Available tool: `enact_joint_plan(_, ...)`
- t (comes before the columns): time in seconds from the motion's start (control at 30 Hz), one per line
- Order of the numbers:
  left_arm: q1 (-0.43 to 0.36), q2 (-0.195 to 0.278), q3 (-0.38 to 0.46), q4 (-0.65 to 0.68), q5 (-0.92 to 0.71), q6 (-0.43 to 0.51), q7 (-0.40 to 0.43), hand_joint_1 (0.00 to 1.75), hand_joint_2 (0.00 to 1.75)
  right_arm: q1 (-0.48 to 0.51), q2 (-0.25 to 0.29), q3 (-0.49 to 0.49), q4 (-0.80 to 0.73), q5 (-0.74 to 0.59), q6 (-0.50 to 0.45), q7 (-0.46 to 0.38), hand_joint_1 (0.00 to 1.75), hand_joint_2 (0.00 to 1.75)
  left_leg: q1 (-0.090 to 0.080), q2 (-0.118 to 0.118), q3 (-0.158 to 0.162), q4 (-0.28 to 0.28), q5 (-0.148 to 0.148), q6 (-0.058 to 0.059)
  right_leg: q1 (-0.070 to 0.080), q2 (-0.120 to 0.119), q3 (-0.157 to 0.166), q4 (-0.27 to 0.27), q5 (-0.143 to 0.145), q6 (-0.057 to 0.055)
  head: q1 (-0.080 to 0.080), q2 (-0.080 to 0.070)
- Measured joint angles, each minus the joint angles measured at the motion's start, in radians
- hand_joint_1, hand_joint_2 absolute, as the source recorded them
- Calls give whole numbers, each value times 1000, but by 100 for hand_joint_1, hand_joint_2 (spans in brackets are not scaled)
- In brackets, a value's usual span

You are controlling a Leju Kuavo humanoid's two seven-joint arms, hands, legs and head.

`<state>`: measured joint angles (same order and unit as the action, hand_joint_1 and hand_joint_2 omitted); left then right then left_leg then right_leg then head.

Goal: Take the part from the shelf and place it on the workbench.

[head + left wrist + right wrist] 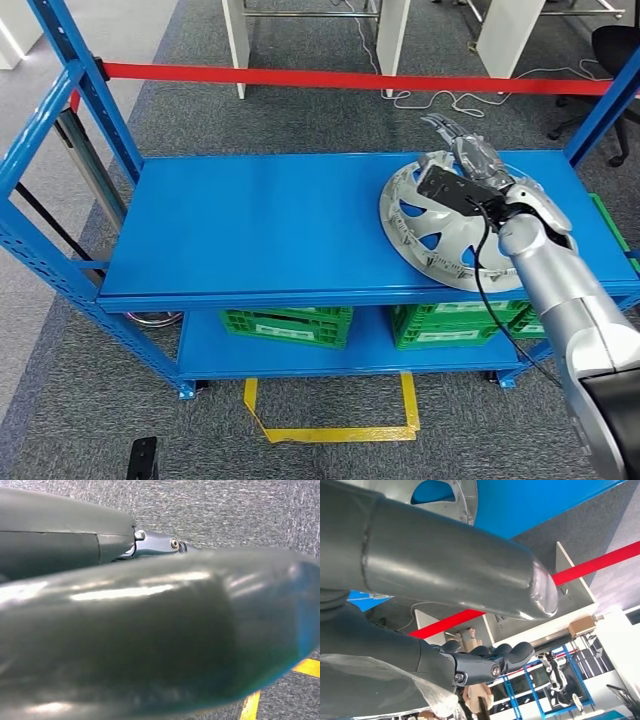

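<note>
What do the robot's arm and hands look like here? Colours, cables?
The right arm is a smooth silver tube with a darker section nearest the camera. A black cable runs along it to a black box at the wrist. The right hand is grey with darker fingers. The left hand is glossy dark grey.

The right arm (562, 300) is stretched from the lower right of the head view up towards the upper right, and the right hand (472, 160) is held out at its end, fingers (445, 125) apart and extended. In the left wrist view, the left hand (151, 640) is seen close and blurred; its state cannot be told
</note>
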<state>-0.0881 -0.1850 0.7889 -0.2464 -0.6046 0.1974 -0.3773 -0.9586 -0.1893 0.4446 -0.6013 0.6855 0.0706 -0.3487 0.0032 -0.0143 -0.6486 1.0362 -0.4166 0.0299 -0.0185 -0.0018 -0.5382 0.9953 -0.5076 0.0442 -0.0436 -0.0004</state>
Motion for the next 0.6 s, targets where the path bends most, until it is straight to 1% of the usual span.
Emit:
enact_joint_plan(0.07, 0, 0, 0, 0, 0, 0, 0, 0, 0, 0, 1, 0, -1, 0, 0, 0, 0, 0, 0, 0, 0, 0, 0, 0, 0, 0, 0, 0, 0, 0, 0, 0)
enact_joint_plan(0.2, 0, 0, 0, 0, 0, 0, 0, 0, 0, 1, 3, 0, -2, 3, -6, 5, 0, 175, 0, 0, 0, 0, 0, 0, 0, 0, 0, 0, 0, 0, 0, 0)
enact_joint_plan(0.27, 0, -1, 0, 0, -3, 1, 4, 0, 0, 26, 12, 1, -23, 38, -68, 58, 0, 175, 1, 0, 1, 0, 0, 0, 1, -1, 1, 0, -1, -1, 0, 0)
enact_joint_plan(0.33, 4, -3, 0, 0, -7, 3, 11, 0, 0, 100, 32, 10, -90, 103, -185, 172, 0, 175, 2, -1, 3, 0, -2, -2, 2, -1, 4, 0, -2, -3, 0, 0)
enact_joint_plan(0.4, 9, -6, 0, 0, -10, 6, 16, 0, 0, 193, 54, 30, -166, 160, -261, 274, 0, 175, 2, 1, 5, 0, -4, -5, 3, 2, 5, 0, -3, -4, 0, 0)
enact_joint_plan(0.5, 11, -7, 0, 0, -11, 8, 19, 0, 0, 298, 77, 57, -246, 226, -308, 367, 0, 175, 2, 1, 5, 0, -5, -5, 3, 1, 4, 0, -4, -4, 0, 0)
enact_joint_plan(0.6, 19, -8, 2, 0, -11, 8, 18, 0, 0, 369, 90, 75, -312, 303, -338, 446, 0, 175, 3, -1, 5, -1, -5, -6, 3, -1, 4, 0, -6, -6, 0, 0)
